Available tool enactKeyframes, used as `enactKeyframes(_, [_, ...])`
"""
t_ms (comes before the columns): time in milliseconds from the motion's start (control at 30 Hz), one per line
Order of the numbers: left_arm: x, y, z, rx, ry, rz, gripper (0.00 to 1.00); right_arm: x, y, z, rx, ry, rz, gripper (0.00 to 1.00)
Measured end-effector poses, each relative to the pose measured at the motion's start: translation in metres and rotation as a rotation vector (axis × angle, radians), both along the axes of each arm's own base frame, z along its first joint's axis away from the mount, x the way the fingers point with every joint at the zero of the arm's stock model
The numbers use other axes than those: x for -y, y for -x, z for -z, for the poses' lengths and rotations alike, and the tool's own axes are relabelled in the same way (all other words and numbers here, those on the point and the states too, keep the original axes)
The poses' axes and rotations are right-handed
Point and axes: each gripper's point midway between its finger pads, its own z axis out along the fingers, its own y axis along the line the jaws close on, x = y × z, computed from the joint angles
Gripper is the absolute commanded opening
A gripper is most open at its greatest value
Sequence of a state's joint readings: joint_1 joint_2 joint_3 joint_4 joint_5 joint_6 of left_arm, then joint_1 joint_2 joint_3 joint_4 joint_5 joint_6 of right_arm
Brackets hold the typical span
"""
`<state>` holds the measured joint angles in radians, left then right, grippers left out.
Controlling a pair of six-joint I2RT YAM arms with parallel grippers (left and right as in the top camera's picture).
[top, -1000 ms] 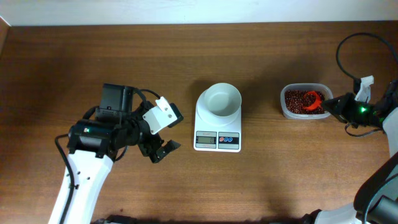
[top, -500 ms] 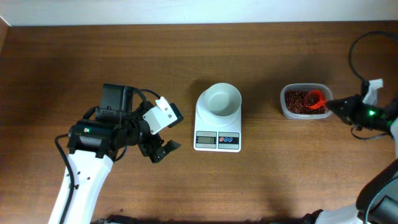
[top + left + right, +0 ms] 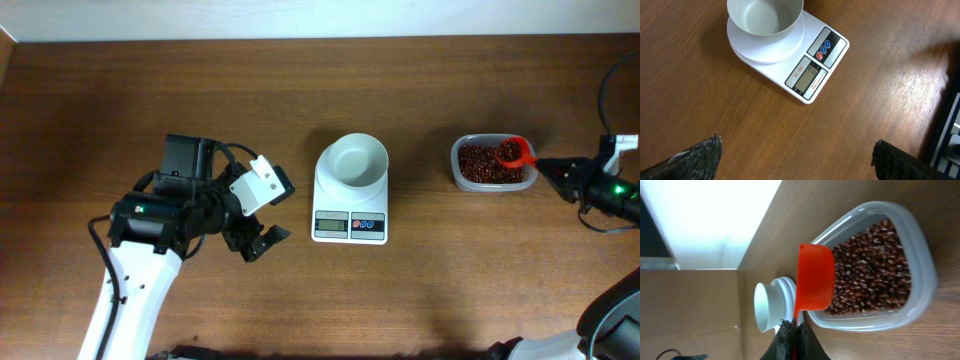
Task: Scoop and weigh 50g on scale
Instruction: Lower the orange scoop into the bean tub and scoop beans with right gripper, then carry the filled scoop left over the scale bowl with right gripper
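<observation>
Brown wooden table [image 3: 450, 290], two arms, one at each end.

The scale [image 3: 350, 205] sits at mid-table with its display and buttons on the near edge. A white bowl [image 3: 358, 162] stands on its platform and looks empty inside. The display digits are too small to read.

Left gripper [image 3: 262, 240]: parked just left of the scale and apart from it. The fingers are spread wide with nothing between them. In the wrist view only the two dark fingertips [image 3: 705, 155] show at the bottom corners, with bare wood between them and the scale [image 3: 805, 65] ahead.

Right gripper [image 3: 545, 168]: at the far right, just beside the clear tub of red-brown beans [image 3: 490, 163]. The fingers are pinched tight on the thin handle of a red scoop [image 3: 515, 153]. The scoop's cup is over the tub's right-hand side, above the beans. The wrist view shows the cup [image 3: 815, 277] from outside, so I cannot tell whether it carries any beans.

The tub stands well right of the scale, not touching it.
</observation>
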<state>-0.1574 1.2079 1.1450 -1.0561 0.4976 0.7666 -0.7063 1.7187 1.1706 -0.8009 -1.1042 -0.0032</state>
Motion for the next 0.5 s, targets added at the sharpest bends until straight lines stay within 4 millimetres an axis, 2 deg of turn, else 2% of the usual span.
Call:
enactKeyframes(367, [0.000,0.000,0.000,0.000,0.000,0.000,0.99,-0.012,0.001,-0.014,0.035,-0.098,-0.025,0.04])
enactKeyframes(433, [0.000,0.000,0.000,0.000,0.000,0.000,0.99,-0.020,0.000,-0.015,0.039,-0.104,-0.047,0.04])
enactKeyframes(500, [0.000,0.000,0.000,0.000,0.000,0.000,0.99,-0.039,-0.004,-0.017,0.040,-0.111,-0.101,0.04])
